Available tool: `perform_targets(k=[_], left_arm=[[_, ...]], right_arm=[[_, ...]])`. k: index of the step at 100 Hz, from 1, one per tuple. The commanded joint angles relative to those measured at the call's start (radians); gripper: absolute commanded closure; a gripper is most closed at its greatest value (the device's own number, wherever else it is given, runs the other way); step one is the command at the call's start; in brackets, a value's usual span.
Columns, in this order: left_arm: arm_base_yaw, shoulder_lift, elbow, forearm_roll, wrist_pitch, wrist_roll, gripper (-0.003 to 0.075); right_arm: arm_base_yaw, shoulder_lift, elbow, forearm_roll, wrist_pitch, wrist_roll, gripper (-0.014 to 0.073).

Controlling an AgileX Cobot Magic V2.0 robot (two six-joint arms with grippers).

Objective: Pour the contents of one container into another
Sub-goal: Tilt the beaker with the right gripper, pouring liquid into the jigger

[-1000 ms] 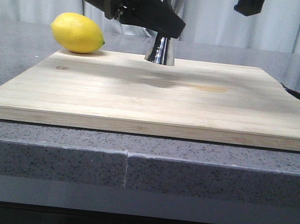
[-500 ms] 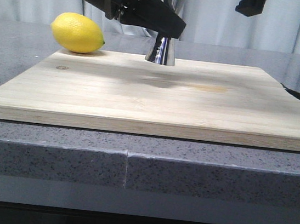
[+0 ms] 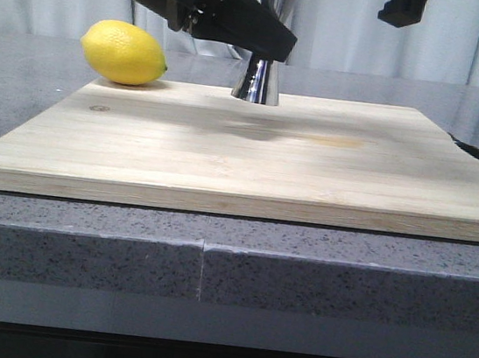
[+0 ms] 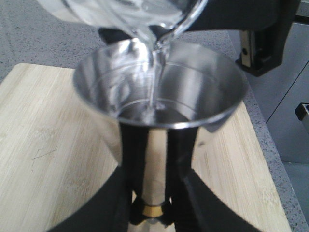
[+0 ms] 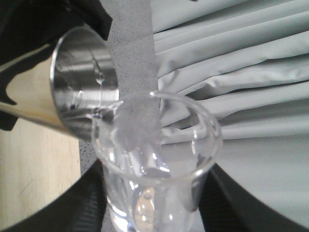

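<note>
Front view: low, near surface (image 3: 29, 231) height, facing forward across the cutting board (image 3: 251, 158).
Left wrist view: very close above the jigger (image 4: 159, 101), looking down into its cup.
Right wrist view: very close behind the beaker (image 5: 154, 164).
Shared: jigger, board.

Even, diffuse light fills the front view, bright on the pale curtain (image 3: 469, 42) and the cutting board (image 3: 253, 145), where a soft shadow lies beneath the dark left claw (image 3: 279, 43). The lemon (image 3: 123, 53) carries a mild sheen. In the left wrist view the jigger (image 4: 159, 92) shows streaky glare and is soft at close range. In the right wrist view the beaker (image 5: 154, 164) is blurred, with bright highlights on its glass.
</note>
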Motion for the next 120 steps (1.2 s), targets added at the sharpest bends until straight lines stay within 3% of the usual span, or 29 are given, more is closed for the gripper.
perform_targets(k=[1,120], left_arm=[[-0.01,-0.07,-0.03,-0.071,0.082,-0.011,0.0678],[-0.03,-0.07,-0.03,-0.061,0.082,-0.013,0.0678]], right_arm=[[-0.001,-0.045,-0.037,-0.011,-0.001,-0.002,0.0357],[-0.001,-0.045,-0.037,-0.083,0.004,-0.002,0.0357]])
